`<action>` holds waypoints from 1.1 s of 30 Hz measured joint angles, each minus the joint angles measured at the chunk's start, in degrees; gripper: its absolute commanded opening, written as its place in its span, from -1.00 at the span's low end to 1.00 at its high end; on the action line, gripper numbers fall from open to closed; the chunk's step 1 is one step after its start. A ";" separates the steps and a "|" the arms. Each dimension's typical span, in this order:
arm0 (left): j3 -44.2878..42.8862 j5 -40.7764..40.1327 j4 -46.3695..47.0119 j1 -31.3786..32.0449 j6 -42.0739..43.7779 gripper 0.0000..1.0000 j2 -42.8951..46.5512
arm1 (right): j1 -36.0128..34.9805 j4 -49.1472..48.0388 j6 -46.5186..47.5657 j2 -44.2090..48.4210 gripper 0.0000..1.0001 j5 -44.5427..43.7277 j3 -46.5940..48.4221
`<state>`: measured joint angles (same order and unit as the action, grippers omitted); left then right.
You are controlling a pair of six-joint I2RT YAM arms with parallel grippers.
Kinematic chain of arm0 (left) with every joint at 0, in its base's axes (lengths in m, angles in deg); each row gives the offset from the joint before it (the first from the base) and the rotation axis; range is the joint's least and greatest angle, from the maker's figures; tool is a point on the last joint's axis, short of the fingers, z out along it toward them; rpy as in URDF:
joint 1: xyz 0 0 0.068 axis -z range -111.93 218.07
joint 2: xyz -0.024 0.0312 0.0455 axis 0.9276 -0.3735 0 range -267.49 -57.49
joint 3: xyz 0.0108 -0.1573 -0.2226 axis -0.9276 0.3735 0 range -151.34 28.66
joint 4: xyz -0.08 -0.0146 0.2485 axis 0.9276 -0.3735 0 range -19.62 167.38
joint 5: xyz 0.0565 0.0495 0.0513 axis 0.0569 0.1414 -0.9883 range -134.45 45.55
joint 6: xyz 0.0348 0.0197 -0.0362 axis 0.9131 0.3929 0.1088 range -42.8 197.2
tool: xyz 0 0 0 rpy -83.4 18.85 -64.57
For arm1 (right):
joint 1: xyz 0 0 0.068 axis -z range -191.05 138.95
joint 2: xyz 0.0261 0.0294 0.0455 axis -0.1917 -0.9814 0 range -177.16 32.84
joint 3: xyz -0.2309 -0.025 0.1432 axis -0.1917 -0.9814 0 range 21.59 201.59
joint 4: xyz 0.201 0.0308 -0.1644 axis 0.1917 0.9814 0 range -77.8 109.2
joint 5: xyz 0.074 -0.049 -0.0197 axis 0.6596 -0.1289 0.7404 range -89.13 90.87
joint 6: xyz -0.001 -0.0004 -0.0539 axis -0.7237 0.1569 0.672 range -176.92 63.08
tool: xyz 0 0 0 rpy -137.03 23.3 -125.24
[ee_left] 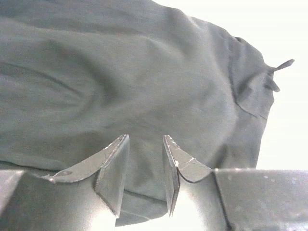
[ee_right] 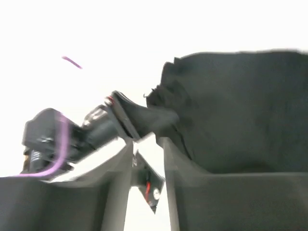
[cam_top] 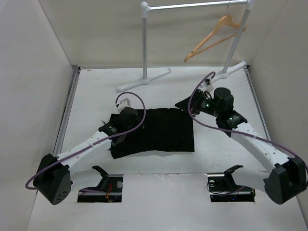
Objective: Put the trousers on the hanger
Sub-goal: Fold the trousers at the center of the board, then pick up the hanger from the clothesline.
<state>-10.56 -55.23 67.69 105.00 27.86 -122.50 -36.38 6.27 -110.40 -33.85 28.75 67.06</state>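
The black trousers (cam_top: 161, 131) lie folded flat in the middle of the white table. The tan wooden hanger (cam_top: 215, 36) hangs by its hook from the metal rail at the back right. My left gripper (cam_top: 120, 120) is at the trousers' left edge. In the left wrist view its fingers (ee_left: 114, 166) stand apart over the cloth (ee_left: 144, 86), with the cloth's edge between them. My right gripper (cam_top: 190, 103) is by the trousers' back right corner. In the blurred right wrist view it (ee_right: 148, 178) is open and empty, with the trousers (ee_right: 240, 110) to its right.
The silver rail (cam_top: 192, 6) stands on white posts (cam_top: 144, 38) with feet (cam_top: 144, 79) on the table's back part. White walls close in the left, right and back. Two dark cut-outs (cam_top: 101, 185) (cam_top: 231, 187) sit at the near edge by the arm bases.
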 measured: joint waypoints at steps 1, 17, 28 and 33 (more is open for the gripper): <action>-0.39 -0.02 -0.11 0.72 0.11 -0.51 -0.02 | 0.98 2.16 0.81 0.72 -0.74 0.00 3.06; -10.88 -11.69 -11.17 10.27 8.33 -0.46 -5.16 | 18.58 19.80 13.73 -30.27 0.27 -17.25 60.59; -12.28 -16.33 -15.56 10.56 10.29 -0.42 -5.57 | 20.13 27.10 14.95 -43.91 0.24 -17.70 70.31; -12.28 -16.52 -15.82 10.56 10.54 -0.42 -5.57 | 20.11 25.14 14.88 -44.37 0.24 -14.49 70.34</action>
<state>-22.84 -71.76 51.87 115.55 38.40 -128.07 -16.27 31.40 -95.51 -78.22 14.26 137.40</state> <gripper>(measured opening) 0.294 0.620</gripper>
